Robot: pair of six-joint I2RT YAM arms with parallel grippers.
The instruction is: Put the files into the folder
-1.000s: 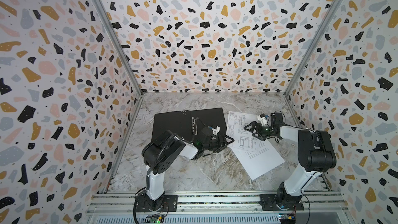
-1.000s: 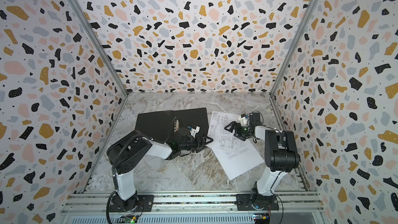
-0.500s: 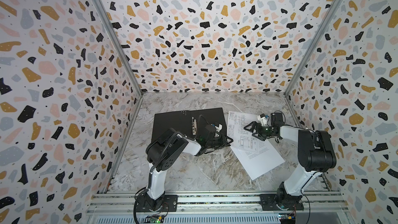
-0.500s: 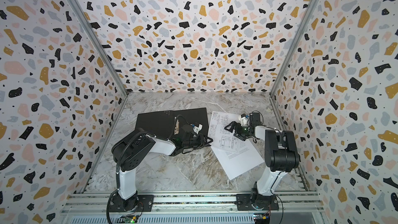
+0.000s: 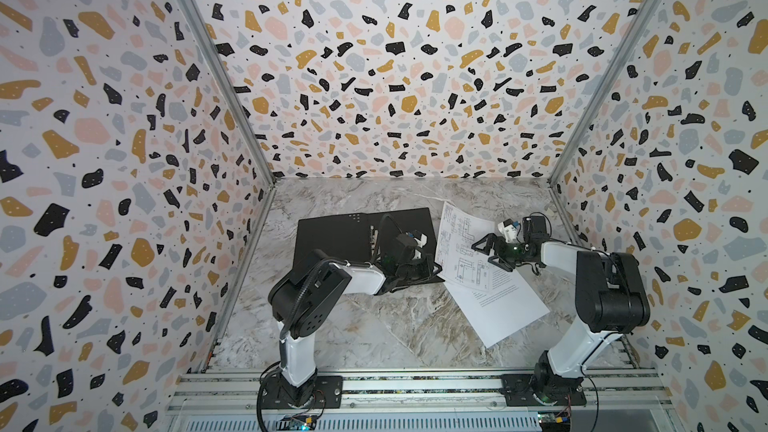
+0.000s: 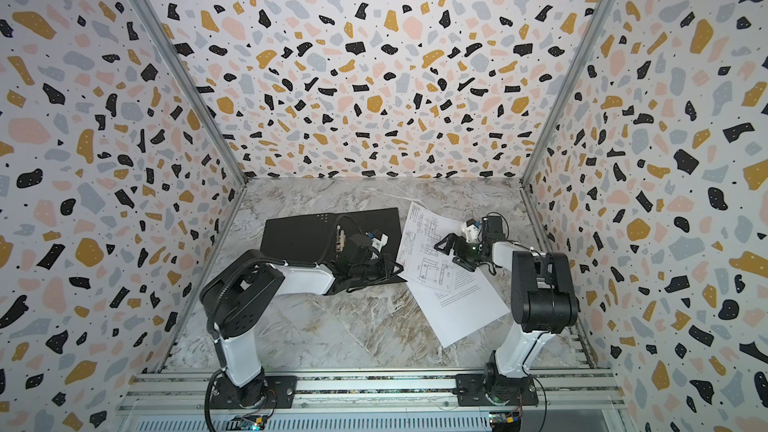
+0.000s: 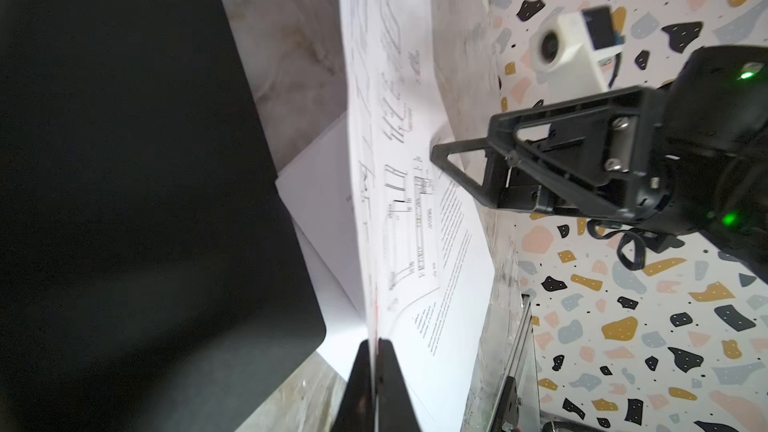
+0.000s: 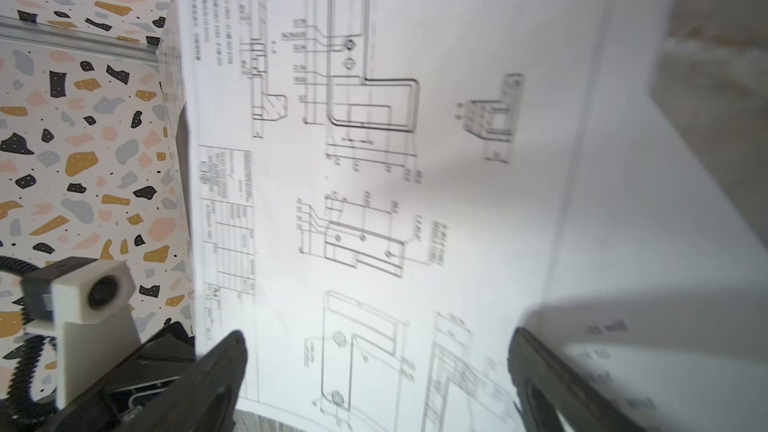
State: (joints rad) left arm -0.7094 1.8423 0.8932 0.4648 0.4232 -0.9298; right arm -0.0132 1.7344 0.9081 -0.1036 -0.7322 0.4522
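Where the open folder (image 5: 332, 238) lies flat left of centre on the marble table (image 5: 374, 326), black inside up, the left gripper (image 5: 434, 271) reaches over its near right corner, pinched tight on the diagram sheet (image 5: 457, 238) at its edge. That sheet lies just right of the folder, long axis running away from the robot, overlapping the text sheet (image 5: 503, 309). Farther right, the right gripper (image 5: 484, 253) is spread wide over the diagram. The folder sits leftward of the pinched sheet, nearer the left arm.
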